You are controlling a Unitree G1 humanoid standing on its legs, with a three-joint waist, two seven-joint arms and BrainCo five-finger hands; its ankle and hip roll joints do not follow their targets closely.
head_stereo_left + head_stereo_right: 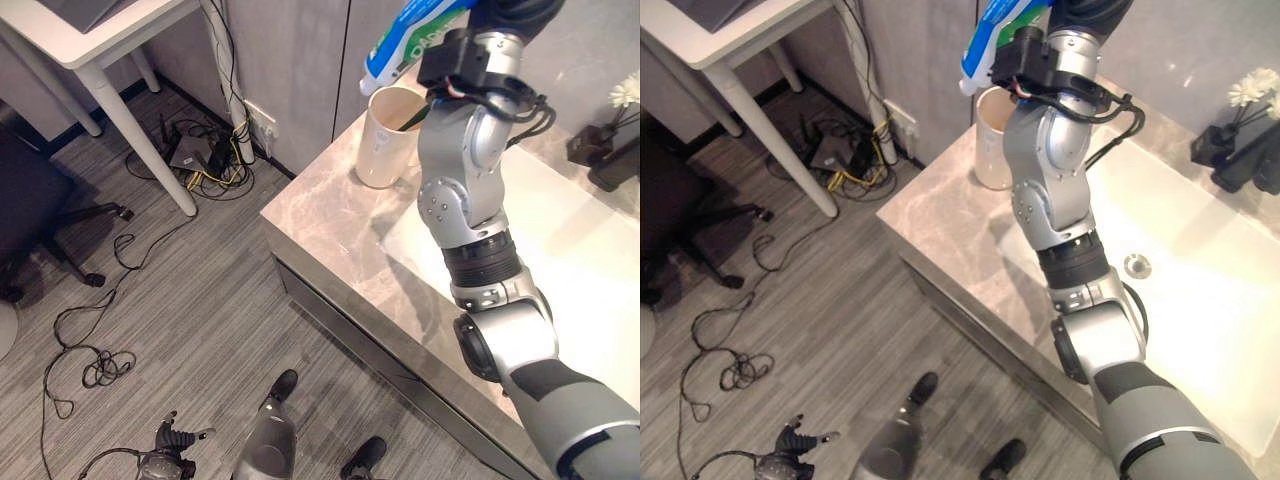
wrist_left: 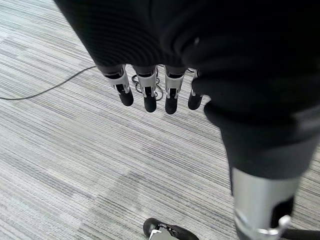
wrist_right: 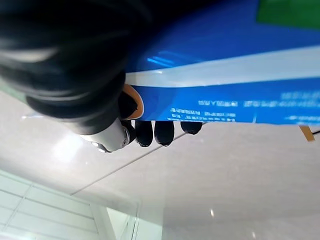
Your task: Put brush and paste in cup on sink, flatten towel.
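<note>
Overhead, paste tube cap-down toward cup

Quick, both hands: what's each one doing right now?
Left hand: open, fingers relaxed, hanging over the floor, holding nothing.
Right hand: shut on the toothpaste tube, held above the cup.

A white desk stands at 11 o'clock on the grey striped floor. A dark office chair sits at 9 o'clock, beside the desk leg. A tangle of power cables lies against the grey wall panel at 11 o'clock. A thin black cord loops across the floor at 8 o'clock. White flowers in a dark vase stand at 2 o'clock.
</note>
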